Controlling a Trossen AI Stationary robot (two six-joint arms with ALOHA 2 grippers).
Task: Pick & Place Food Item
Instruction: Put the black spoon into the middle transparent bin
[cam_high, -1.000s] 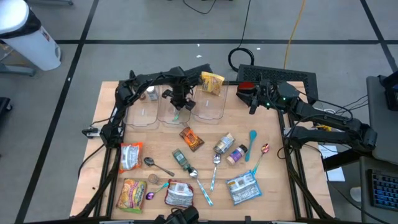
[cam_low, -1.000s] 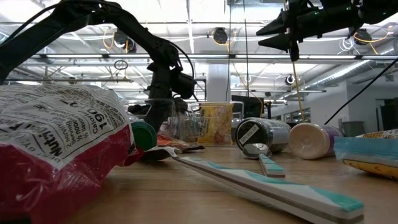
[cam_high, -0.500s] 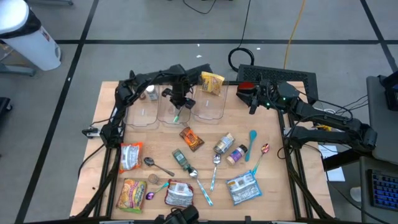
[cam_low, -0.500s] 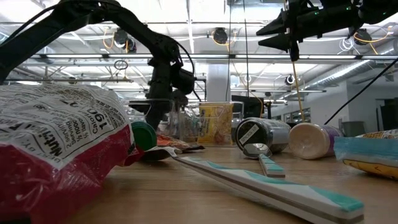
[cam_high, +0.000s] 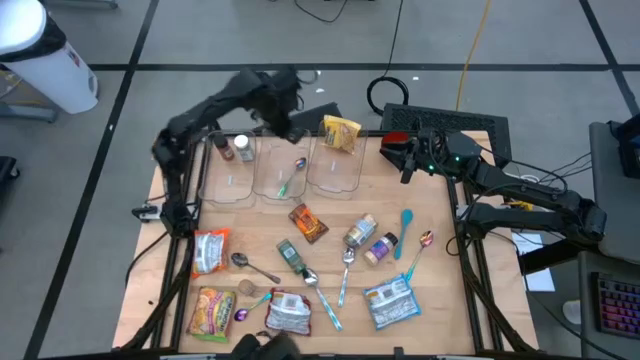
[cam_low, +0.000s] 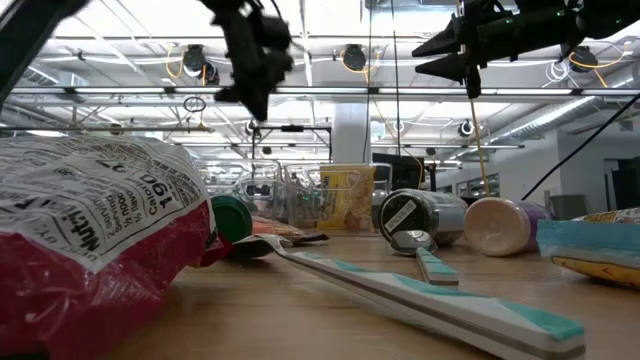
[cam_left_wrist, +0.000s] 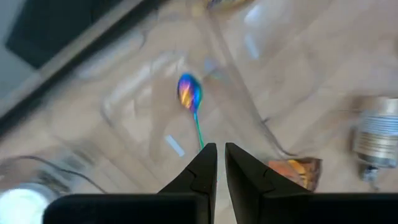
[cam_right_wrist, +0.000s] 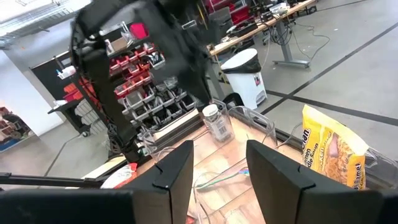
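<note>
— wooden surface (cam_high: 440, 300), three clear bins at the back; what's inside?
— middle bin (cam_high: 283, 172) holds a spoon (cam_high: 292, 173). left pincer (cam_high: 291, 128) raised above, pressed together, empty; right pincer (cam_high: 405, 170) spread, hovering aside.

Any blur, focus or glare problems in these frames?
Left wrist view: motion-smeared, the spoon in the clear bin is soft. Low view: the red bag up close is out of focus, bright ceiling lights behind. High view: even light, left hand slightly blurred. Right wrist view: dark arm smeared.
</note>
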